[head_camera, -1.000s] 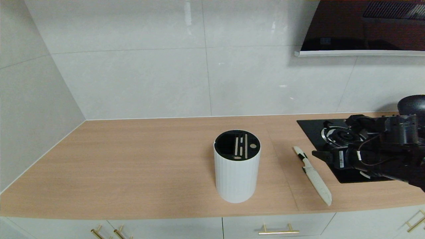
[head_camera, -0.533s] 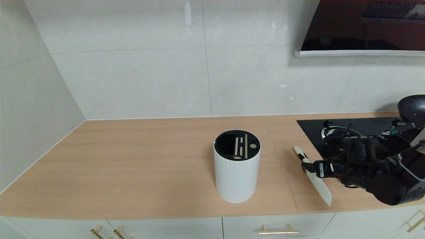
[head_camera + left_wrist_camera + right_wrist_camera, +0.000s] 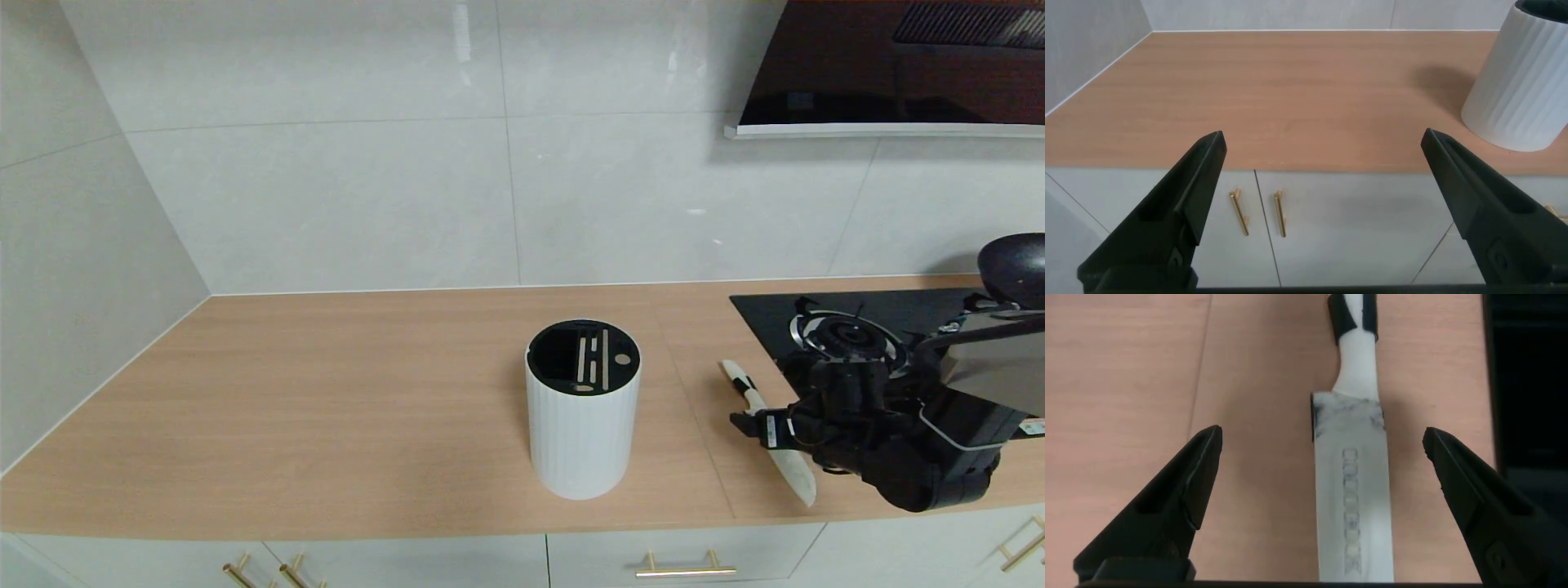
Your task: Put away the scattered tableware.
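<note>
A white ribbed knife holder with a black slotted top stands upright mid-counter; its side also shows in the left wrist view. To its right a white knife with a black-and-white handle lies flat on the wooden counter. My right gripper hangs open just above it. In the right wrist view the blade lies between the right gripper's spread fingers, untouched. My left gripper is open and holds nothing, off the counter's front edge to the left of the holder.
A black gas hob sits at the counter's right end, just behind my right arm, with a dark pan on it and a range hood above. White cabinets with gold handles run below. Bare counter stretches left of the holder.
My right arm has swung left and toward the counter's front, from over the hob to over the knife's blade. Knife and holder have not moved.
</note>
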Robot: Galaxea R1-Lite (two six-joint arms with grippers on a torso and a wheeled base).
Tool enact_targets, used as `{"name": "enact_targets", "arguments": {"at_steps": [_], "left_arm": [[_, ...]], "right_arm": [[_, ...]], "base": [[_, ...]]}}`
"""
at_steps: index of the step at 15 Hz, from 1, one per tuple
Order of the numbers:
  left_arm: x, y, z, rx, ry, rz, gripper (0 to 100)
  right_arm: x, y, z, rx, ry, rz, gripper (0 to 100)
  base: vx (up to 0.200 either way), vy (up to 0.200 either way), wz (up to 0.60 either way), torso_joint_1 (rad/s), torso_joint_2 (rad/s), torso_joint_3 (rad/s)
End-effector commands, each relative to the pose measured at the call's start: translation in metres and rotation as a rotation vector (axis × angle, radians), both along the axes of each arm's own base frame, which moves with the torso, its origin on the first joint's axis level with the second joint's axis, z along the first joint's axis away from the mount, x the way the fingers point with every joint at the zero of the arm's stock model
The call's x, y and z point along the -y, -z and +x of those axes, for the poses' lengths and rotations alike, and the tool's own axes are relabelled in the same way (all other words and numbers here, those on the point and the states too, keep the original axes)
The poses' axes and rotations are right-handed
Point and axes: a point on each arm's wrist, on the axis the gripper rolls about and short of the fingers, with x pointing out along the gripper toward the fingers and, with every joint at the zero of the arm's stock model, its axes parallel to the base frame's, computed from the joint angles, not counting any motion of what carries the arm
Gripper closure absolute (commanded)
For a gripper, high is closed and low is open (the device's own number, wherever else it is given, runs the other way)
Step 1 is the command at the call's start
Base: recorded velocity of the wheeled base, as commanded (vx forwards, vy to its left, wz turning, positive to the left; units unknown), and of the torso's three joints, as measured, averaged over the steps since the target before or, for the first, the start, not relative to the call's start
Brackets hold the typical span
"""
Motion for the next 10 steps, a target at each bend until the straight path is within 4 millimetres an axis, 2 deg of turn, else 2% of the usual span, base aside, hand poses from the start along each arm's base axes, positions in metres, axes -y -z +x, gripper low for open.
{"name": "enact_targets", "arguments": {"at_steps": [1, 5, 10], "left_arm": [[0.0, 0.0, 0.0, -0.001, -0.001, -0.001, 0], [0.0, 0.0, 0.0, 0.001, -0.001, -0.001, 0], [0.0, 0.0, 0.0, 0.001, -0.002, -0.001, 0]], "right_arm": [[0.0, 0.012, 0.005, -0.02, 0.009, -0.008, 0], [-0.002, 0.017, 0.018, 0.001, 0.019, -0.012, 0], [0.004, 0.024, 0.024, -0.001, 0.036, -0.013, 0]], "base": [[0.0, 0.0, 0.0, 0.0, 0.0, 0.0], [0.0, 0.0, 0.0, 0.0, 0.0, 0.0], [0.0, 0.0, 0.0, 0.0, 0.0, 0.0]]}}
